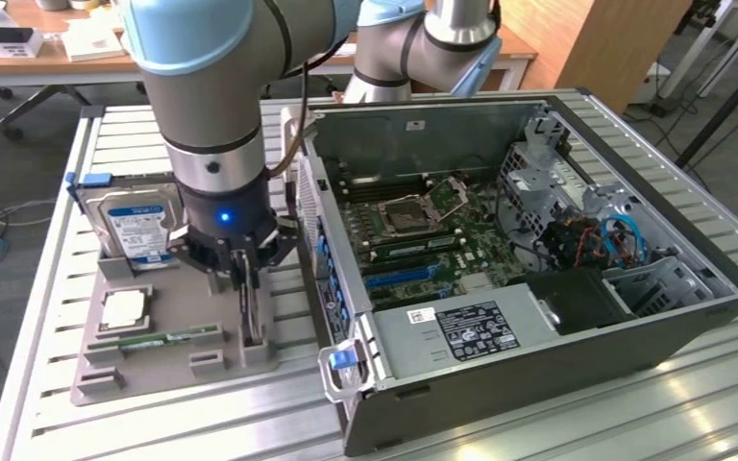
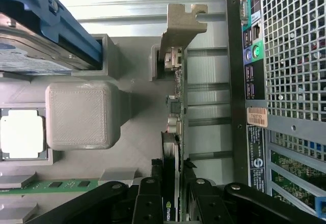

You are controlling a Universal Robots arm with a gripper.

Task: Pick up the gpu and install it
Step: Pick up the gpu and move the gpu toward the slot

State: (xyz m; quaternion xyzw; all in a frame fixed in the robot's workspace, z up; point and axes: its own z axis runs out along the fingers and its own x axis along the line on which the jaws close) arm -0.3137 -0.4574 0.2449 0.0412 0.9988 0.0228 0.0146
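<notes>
We see the pincer closed on the gpu. The gpu stands on edge in the grey holder on the tabletop, to the exterior view's left of the open computer case. We judge the grasp made; lifting and installation remain.

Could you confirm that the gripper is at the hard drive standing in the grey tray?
Not quite: the gripper is at the gpu, not the hard drive, as the wrist view shows. The gpu stands on edge in the grey tray.
</notes>
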